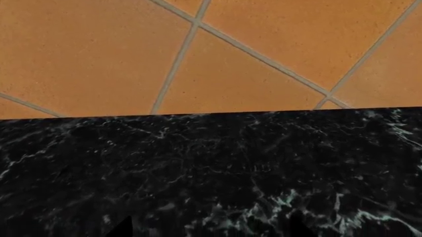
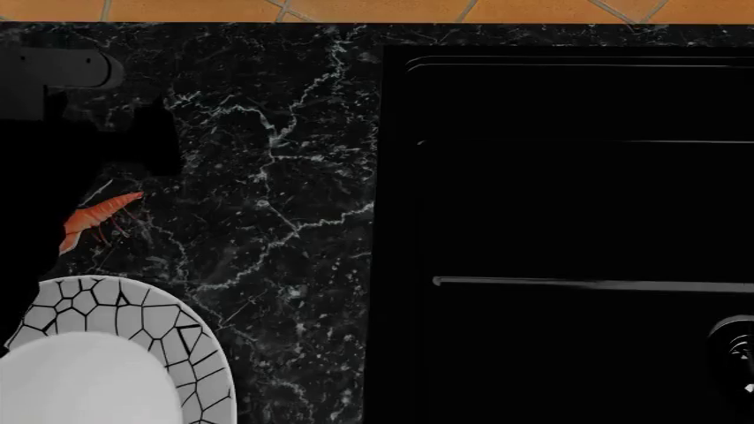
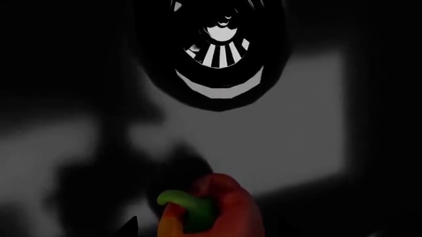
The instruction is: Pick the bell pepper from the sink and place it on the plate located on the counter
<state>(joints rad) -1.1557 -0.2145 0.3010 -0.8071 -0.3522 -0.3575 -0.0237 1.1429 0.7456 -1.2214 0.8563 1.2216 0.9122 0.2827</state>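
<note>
The bell pepper (image 3: 212,210), red-orange with a green stem, lies on the grey floor of the sink (image 3: 297,123) in the right wrist view. My right gripper (image 3: 207,230) is open around it, and one dark fingertip (image 3: 129,228) shows a little apart from its side. The head view shows neither the pepper nor this gripper inside the dark sink (image 2: 401,177). The plate (image 2: 154,327) sits on the counter (image 2: 282,221) at the near left. My left gripper (image 1: 209,228) is open over the counter (image 1: 197,168) with nothing between its fingers.
A round drain (image 3: 221,49) lies just beyond the pepper. A thin pale bar (image 2: 589,284) crosses the sink. A small orange shrimp (image 2: 101,216) lies on the counter beyond the plate, beside my dark left arm (image 2: 65,97). Orange floor tiles (image 1: 231,49) show past the counter edge.
</note>
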